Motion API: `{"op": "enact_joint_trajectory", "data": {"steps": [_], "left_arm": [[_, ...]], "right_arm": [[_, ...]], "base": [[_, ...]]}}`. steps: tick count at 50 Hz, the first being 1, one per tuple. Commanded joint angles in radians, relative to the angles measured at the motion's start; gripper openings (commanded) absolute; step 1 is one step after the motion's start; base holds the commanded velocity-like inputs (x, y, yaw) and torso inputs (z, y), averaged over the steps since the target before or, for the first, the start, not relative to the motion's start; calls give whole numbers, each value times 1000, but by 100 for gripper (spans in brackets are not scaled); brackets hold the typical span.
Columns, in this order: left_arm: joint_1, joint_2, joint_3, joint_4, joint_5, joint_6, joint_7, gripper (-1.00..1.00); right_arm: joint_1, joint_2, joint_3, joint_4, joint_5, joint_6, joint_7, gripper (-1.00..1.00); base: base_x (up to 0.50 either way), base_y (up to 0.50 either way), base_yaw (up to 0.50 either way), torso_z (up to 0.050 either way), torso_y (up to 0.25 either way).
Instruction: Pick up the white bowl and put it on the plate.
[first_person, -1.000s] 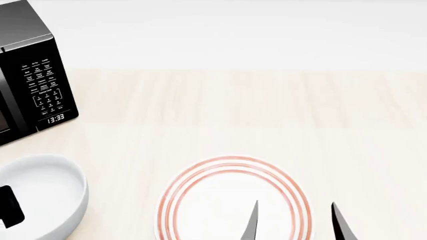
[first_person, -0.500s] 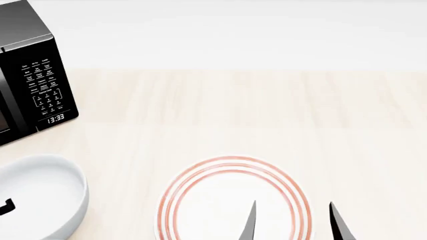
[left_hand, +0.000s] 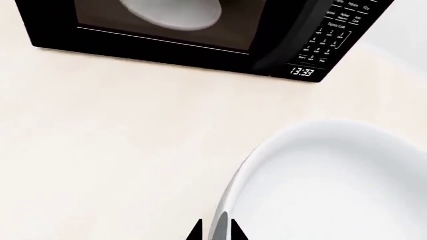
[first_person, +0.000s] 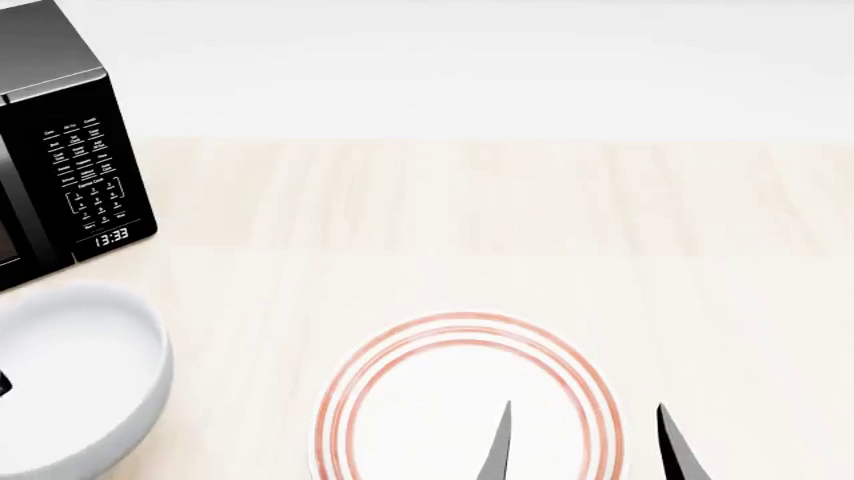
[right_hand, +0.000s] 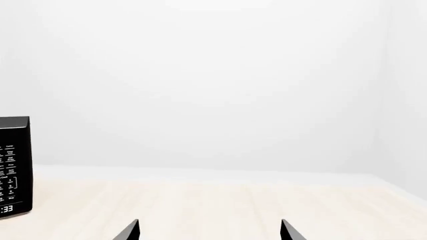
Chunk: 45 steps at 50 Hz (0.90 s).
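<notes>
— What is cut off or hard to make out?

— The deep, round, glossy white bowl (first_person: 74, 385) is cut by the left and bottom edges of the head view. Only the two dark tips of the left pincer (left_hand: 215, 230) are seen in the left wrist view. They are closed on the bowl's rim, one tip on each side of it. In the head view only a tiny dark bit of that pincer is seen at the left edge.

— And the right pincer (first_person: 583, 442)?

— Only two thin dark points are shown, spread well apart, with nothing held. They are seen over the round, flat white plate with three thin red rings (first_person: 467, 395). How high above it cannot be told. The plate's near edge is cut off.

— Where is the bowl placed?

— Left of the plate, apart from it, near the black microwave oven (first_person: 60, 150). A greyish disc (left_hand: 175, 11) is seen dimly through its glass.

— What about the surface and the room?

— A pale wooden worktop (first_person: 534, 220) is seen, with a plain white wall (right_hand: 213, 75) behind it.
</notes>
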Motion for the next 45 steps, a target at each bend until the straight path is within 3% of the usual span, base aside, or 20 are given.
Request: {"op": "enact_joint_trajectory", "data": {"steps": [1, 13, 45], "left_arm": [[0, -13, -54, 76, -43, 21, -40, -100], [-54, 5, -4, 178, -21, -38, -83, -100], [-271, 220, 163, 107, 71, -159, -64, -100]], "right_arm": [[0, 3, -4, 1, 2, -2, 5, 100], [0, 7, -8, 3, 4, -6, 8, 100], [4, 18, -4, 4, 20, -9, 17, 100]], "base": [[0, 0, 0, 0, 0], [0, 0, 0, 0, 1], [0, 0, 0, 0, 0]]}}
